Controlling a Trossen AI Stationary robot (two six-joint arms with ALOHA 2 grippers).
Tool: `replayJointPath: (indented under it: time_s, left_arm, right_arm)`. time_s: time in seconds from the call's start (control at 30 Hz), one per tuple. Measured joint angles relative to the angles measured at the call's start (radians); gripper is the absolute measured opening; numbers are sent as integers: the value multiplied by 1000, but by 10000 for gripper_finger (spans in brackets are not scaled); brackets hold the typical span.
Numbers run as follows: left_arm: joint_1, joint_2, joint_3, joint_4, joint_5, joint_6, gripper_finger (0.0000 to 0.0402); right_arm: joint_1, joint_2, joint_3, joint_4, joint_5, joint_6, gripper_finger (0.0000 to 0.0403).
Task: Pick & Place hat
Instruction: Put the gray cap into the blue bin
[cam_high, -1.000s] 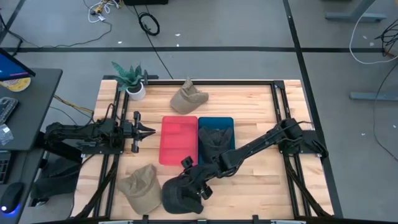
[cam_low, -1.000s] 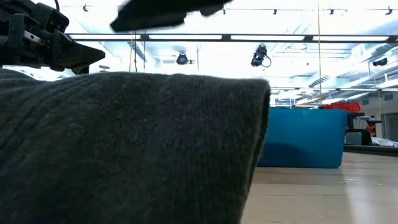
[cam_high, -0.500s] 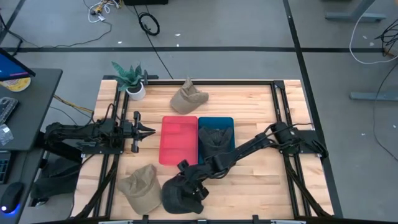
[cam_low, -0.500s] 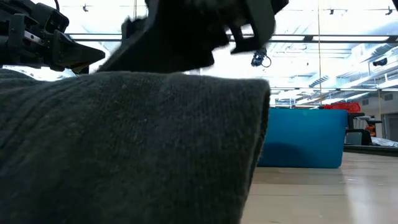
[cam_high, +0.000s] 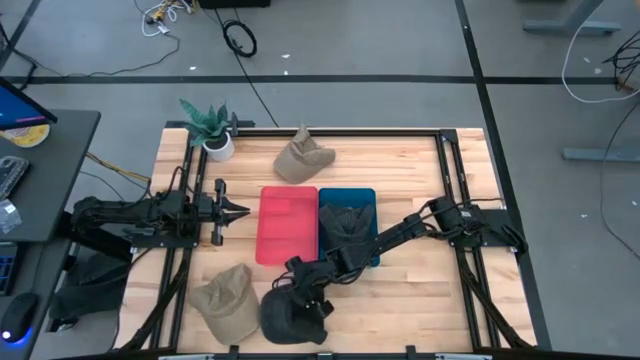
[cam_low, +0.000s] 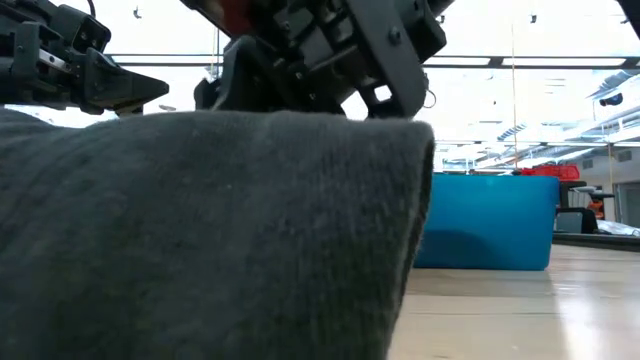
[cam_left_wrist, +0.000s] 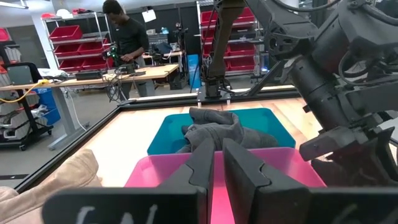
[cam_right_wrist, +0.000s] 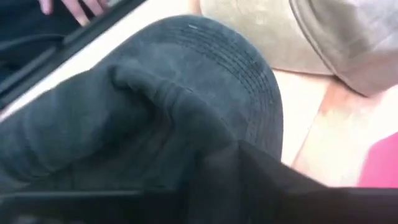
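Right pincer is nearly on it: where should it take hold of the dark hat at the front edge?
Pinch the raised fold in the soft crown of the dark hat, coming straight down from above with the right pincer; the stitched brim lies flat, offering less to pinch.

We found no text, label, brand, number or sign that we could read in any of the views. Pale marks stood on the dark plate (cam_left_wrist: 124, 208) at the near edge of the left wrist view, but they were too blurred for us to make out as letters. The lit screen (cam_high: 20, 108) at the left edge of the high view showed colours only, with nothing we could read.
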Motion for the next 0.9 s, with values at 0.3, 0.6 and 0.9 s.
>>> replayJointPath:
  time_s: [0.3, 0.6, 0.9]
  left_arm:
    - [0, 0, 0, 0, 0, 0, 39]
    - [0, 0, 0, 0, 0, 0, 39]
    - [0, 0, 0, 0, 0, 0, 39]
  right_arm:
    - [2, -24, -2, -2, -68, 66, 5]
    - [4, -231, -2, -90, 126, 332, 2]
    - [73, -396, 0, -507, 696, 808, 1]
